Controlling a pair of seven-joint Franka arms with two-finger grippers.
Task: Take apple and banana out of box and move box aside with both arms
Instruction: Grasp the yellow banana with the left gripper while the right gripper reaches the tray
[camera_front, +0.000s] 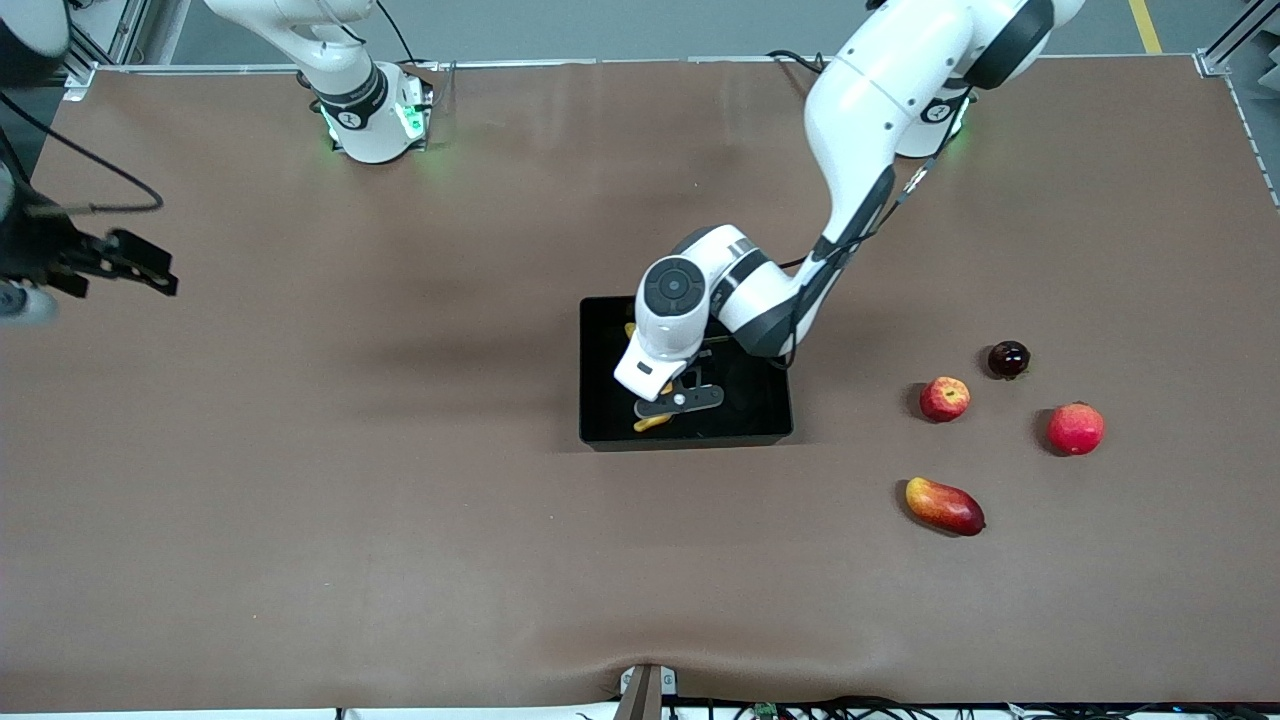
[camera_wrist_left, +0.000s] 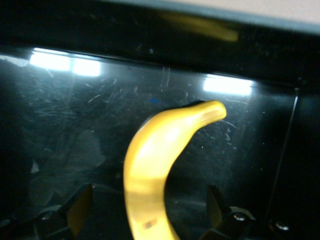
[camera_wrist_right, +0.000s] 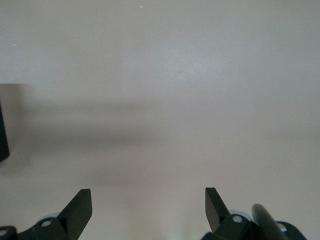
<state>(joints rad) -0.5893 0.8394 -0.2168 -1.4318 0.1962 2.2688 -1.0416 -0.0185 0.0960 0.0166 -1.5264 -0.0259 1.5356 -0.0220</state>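
Note:
The black bin (camera_front: 690, 438) stands mid-table. The yellow banana (camera_front: 652, 422) lies on its floor, mostly hidden under my left gripper (camera_front: 680, 400), which is down inside the bin. In the left wrist view the banana (camera_wrist_left: 155, 150) lies on the scratched bin floor (camera_wrist_left: 75, 110) between the fingers of the left gripper (camera_wrist_left: 148, 197), which is open and clear of the banana on both sides. The small red apple (camera_front: 944, 398) sits on the table toward the left arm's end. My right gripper (camera_front: 140, 265) is open and empty (camera_wrist_right: 148, 197) over bare table at the right arm's end.
A red-yellow mango (camera_front: 944, 505) lies nearer the front camera than the apple. A larger red round fruit (camera_front: 1075, 428) and a small dark fruit (camera_front: 1008, 358) sit beside the apple. The brown table covering (camera_front: 350, 450) spreads around the bin.

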